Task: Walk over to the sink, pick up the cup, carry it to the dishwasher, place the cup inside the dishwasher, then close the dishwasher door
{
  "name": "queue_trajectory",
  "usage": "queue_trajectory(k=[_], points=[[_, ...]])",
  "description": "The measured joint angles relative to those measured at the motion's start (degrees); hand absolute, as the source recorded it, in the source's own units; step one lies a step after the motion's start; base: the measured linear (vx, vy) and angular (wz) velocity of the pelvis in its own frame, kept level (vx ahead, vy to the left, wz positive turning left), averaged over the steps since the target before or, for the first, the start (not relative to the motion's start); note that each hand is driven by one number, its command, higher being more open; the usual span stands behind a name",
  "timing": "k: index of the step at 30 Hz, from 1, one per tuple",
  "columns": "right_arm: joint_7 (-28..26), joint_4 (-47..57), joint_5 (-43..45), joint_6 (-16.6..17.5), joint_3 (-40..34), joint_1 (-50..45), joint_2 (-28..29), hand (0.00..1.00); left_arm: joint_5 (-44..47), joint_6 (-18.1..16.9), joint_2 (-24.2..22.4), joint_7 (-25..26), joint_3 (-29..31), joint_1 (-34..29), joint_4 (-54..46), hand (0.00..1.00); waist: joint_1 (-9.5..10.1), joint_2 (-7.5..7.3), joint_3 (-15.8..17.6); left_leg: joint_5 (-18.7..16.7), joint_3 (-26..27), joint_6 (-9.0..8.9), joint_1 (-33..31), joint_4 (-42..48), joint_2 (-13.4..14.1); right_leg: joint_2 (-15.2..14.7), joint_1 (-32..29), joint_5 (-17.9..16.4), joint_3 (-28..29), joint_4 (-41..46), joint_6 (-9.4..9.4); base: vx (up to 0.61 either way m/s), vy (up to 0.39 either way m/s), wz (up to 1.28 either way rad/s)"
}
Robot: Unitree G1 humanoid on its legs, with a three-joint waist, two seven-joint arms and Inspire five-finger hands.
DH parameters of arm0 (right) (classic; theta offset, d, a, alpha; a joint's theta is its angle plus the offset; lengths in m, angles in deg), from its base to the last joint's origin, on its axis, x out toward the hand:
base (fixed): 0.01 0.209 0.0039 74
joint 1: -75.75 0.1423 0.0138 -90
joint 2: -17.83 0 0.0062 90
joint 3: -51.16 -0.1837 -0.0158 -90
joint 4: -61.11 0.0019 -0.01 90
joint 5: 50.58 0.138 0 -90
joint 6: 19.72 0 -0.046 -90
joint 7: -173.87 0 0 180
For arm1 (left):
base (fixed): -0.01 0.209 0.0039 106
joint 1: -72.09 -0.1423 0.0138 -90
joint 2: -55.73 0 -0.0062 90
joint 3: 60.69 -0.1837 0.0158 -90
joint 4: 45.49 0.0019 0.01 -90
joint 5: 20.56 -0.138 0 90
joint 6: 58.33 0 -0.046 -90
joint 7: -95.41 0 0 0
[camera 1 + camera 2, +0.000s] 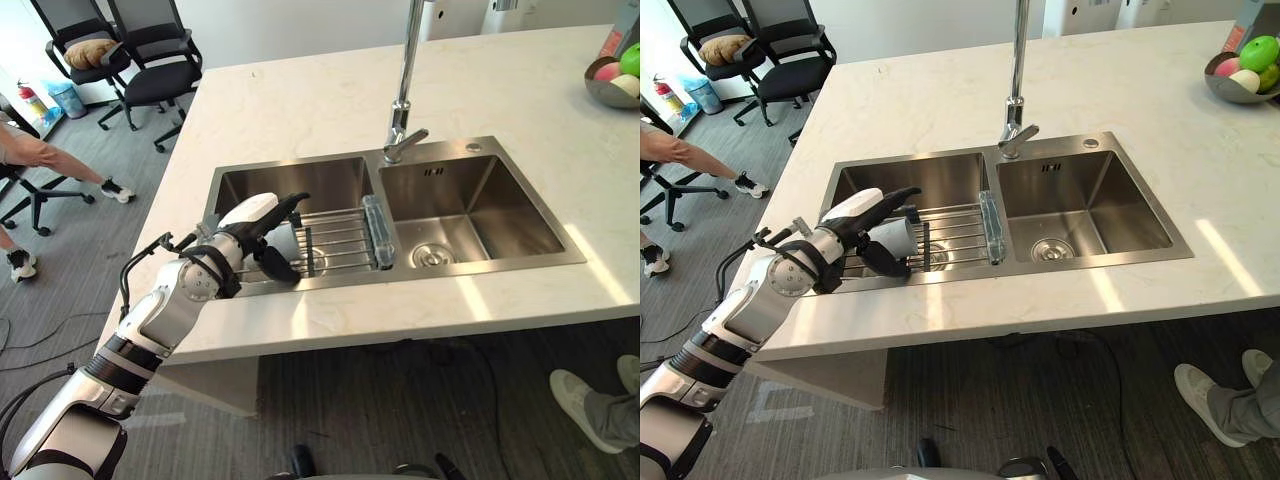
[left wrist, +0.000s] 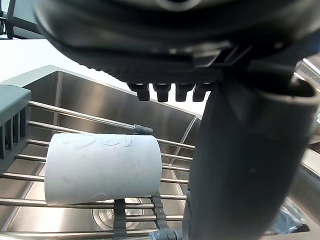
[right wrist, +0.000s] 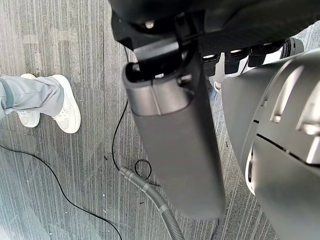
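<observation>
Currently at the pickup step; the walk to the sink (image 1: 470,150) is judged done

Left hand (image 1: 235,245) is reached out over the sink's left basin from the near edge of the worktop (image 1: 300,100). Its fingers (image 2: 165,91) are spread wide and straight, fingers above and thumb below the cup (image 2: 100,167), bracketing it. The left wrist view shows a gap between fingertips and cup, so nothing is gripped yet.

Cup lies on its side on the wire rack (image 1: 340,240) that spans the left basin, just right of the hand.

Further right: tap (image 1: 405,90) between the two basins, bowl of fruit (image 1: 610,92) at the far corner.

Right hand (image 3: 175,150) hangs over the floor, fingers relaxed, holding nothing; a person's shoes (image 3: 60,110) are near it.

Left to do: close on the cup, lift, carry to the dishwasher, place it inside, close the door
</observation>
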Motion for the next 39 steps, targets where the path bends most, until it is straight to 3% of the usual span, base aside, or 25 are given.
queue_trajectory(k=[10,17,39], points=[[-0.1,0.8,0.2,-0.2,0.9,-0.6,-0.1,1.00,-1.2,4.3,-0.2,2.3,0.1,0.4,2.5,1.00,-0.11,0.24,0.2,-0.1,0.2,0.11,0.0,0.1,0.0,0.0,-0.1,0.0,0.2,0.0,0.00,0.00,0.000,0.00],[-0.2,1.2,0.4,-0.3,1.2,-1.1,-0.1,1.00,-8.9,4.5,-1.2,2.1,1.2,1.1,6.4,1.00,-0.09,0.24,0.3,-0.2,0.3,0.06,0.0,0.3,0.1,0.0,-0.1,0.0,0.3,0.0,0.00,0.00,0.000,0.00],[0.5,5.1,2.0,-2.0,4.6,-1.5,-0.4,1.00,-11.1,4.3,-1.2,-11.0,2.3,4.1,15.0,1.00,0.18,0.34,2.4,0.0,1.4,0.02,1.3,-0.4,0.3,0.1,0.3,0.0,-0.3,-0.3,-0.05,0.00,0.000,-0.02]])
